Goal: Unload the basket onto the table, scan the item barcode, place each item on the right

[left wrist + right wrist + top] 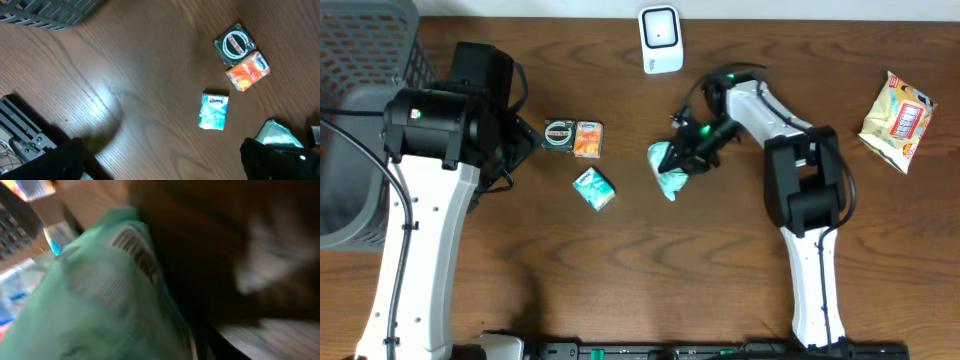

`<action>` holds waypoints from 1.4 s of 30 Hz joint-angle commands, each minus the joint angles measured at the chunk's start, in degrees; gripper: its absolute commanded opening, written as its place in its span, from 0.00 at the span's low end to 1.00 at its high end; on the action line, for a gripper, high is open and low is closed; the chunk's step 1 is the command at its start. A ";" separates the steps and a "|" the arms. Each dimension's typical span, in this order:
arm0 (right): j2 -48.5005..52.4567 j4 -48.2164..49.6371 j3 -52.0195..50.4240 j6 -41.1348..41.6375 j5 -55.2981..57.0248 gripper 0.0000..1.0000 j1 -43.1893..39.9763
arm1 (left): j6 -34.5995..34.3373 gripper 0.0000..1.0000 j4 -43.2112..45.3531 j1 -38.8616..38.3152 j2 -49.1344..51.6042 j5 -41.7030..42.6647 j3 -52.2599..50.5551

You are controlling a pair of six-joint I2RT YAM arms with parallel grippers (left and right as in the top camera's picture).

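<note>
A pale green packet (669,172) lies on the wooden table below and a little right of the white barcode scanner (660,40). My right gripper (686,152) is down at the packet's upper right edge. The right wrist view is blurred and filled by the green packet (100,295), whose black barcode (137,255) faces the camera; the fingers cannot be made out there. My left gripper (170,167) hangs open over bare table, its dark fingertips (65,160) far apart. The green packet (277,136) lies against its right finger's edge of view.
A teal tissue pack (594,188) (214,111), an orange pack (587,139) (248,71) and a dark green square tin (560,134) (234,44) lie left of centre. A yellow snack bag (897,120) is at the far right. A grey basket (360,90) stands at the left edge.
</note>
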 commanded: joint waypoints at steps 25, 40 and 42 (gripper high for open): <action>-1.64 -7.41 6.86 1.53 24.81 0.61 3.78 | -0.33 0.98 -0.37 0.28 0.13 -0.35 -0.09; -1.99 -10.23 4.22 1.29 9.16 0.01 4.87 | -0.33 0.98 -0.37 0.28 0.13 -0.33 -0.09; -2.01 -14.32 5.86 -2.43 0.59 0.01 4.04 | -0.33 0.98 -0.37 0.28 0.13 -0.35 -0.09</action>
